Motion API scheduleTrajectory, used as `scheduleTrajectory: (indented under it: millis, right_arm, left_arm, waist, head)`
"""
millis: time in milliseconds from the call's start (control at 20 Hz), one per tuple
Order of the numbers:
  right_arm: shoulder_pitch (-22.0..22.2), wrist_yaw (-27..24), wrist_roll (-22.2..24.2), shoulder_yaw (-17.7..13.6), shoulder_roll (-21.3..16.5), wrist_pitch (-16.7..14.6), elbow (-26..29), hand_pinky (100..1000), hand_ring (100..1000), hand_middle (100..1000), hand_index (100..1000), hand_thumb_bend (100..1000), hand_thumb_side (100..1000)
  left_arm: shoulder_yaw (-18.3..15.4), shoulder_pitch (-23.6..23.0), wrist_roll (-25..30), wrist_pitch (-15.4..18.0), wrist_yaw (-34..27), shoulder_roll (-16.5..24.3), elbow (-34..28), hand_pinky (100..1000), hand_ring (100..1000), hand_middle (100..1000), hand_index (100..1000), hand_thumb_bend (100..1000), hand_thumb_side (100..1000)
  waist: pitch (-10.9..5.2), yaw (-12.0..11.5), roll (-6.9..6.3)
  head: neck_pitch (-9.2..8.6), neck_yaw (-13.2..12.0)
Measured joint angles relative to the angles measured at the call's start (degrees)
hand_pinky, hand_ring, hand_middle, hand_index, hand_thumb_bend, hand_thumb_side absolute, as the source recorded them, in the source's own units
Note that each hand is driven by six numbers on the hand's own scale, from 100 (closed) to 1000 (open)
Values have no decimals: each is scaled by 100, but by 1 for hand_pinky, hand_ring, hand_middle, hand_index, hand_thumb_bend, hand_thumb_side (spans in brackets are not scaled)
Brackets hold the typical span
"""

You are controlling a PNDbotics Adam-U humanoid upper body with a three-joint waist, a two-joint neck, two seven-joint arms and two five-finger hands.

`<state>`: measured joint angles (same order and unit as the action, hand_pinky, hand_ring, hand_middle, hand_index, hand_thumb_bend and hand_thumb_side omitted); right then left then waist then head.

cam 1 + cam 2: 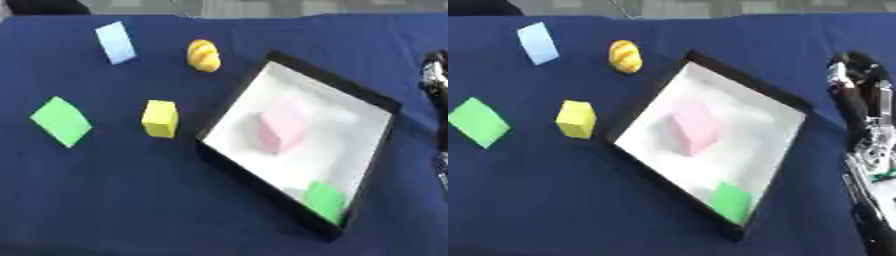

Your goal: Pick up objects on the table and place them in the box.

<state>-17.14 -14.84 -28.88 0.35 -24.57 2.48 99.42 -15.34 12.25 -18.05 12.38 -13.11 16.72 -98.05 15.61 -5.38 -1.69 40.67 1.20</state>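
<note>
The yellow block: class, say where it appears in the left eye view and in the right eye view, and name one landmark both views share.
Left eye view: the yellow block sits left of centre, just left of the box.
Right eye view: it lies further left, again just left of the box.
Shared landmark: the orange rounded object, up and to the right of the yellow block in both views.
</note>
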Motion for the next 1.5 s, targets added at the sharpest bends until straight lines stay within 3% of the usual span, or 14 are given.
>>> scheduleTrajectory:
  millis: [600,800,950,1100,1400,1500]
  right_arm:
    - [0,0,7,0,0,6,-4,782,781,732,803,195,430]
    - [1,0,6,-2,-2,5,-4,782,781,732,803,195,431]
    - [5,0,6,-2,-23,5,-4,782,781,732,803,195,431]
    - [12,0,6,-2,-61,5,-4,782,781,733,803,194,433]
    - [60,20,11,-2,-139,11,-17,781,779,733,803,194,437]
    - [89,28,10,-2,-162,14,-17,781,778,733,803,192,435]
  left_arm:
    - [2,58,16,-4,2,1,-3,791,751,771,822,242,793]
    - [57,221,134,1,61,182,-88,794,757,779,833,195,770]
    - [181,349,383,26,188,765,-183,798,769,791,847,104,756]
    - [380,414,841,89,352,1683,-270,808,784,804,863,100,710]
    - [794,416,2354,433,462,3383,-159,850,844,850,915,283,736]
    - [913,401,2950,513,550,3806,-16,866,871,862,915,377,655]
  waist:
    - [0,18,0]
    - [1,50,0]
    - [1,62,-6]
    - [1,62,-68]
    - [1,35,-138]
    - [1,31,-161]
  head:
    - [0,18]
    - [0,43]
    - [3,48]
    - [10,69]
    - [38,122]
    - [39,147]
